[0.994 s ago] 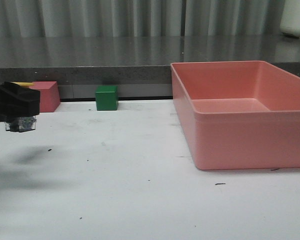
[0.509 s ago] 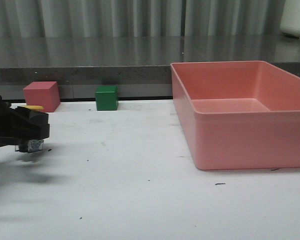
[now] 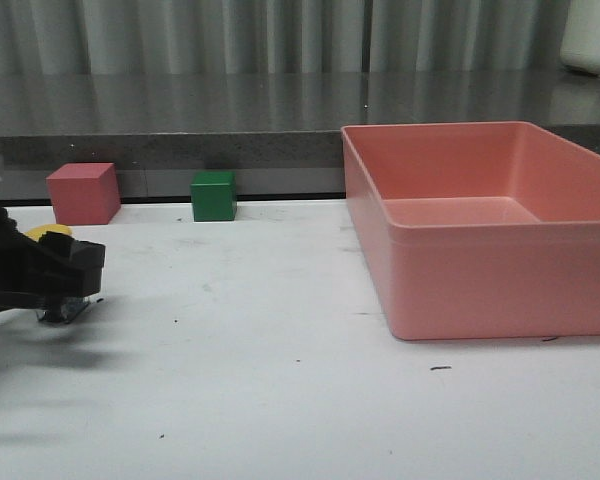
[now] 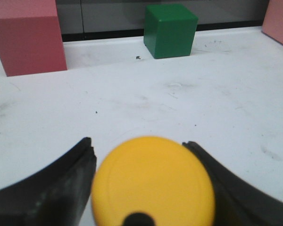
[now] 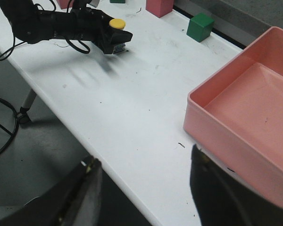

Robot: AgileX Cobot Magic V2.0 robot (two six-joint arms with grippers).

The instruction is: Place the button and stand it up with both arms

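The button (image 3: 50,232) stands upright, its yellow cap on top and its clear-and-black base (image 3: 65,312) at the white tabletop, far left. My left gripper (image 3: 85,270) is opening around it, held level just above the table. In the left wrist view the yellow cap (image 4: 153,183) fills the space between the two black fingers (image 4: 61,188). From the right wrist view, the button (image 5: 117,23) and left gripper (image 5: 108,38) sit far off across the table. My right gripper (image 5: 145,157) hangs open and empty, high over the table's front edge.
A large pink bin (image 3: 480,270) takes up the right side of the table. A green cube (image 3: 213,195) and a pink cube (image 3: 82,192) stand along the back edge, behind the left gripper. The table's front edge (image 5: 132,188) drops off below the right gripper.
The left gripper has come down and slightly right with the button; the base, hanging above the table before, now reaches the surface. The yellow cap now shows above the gripper.
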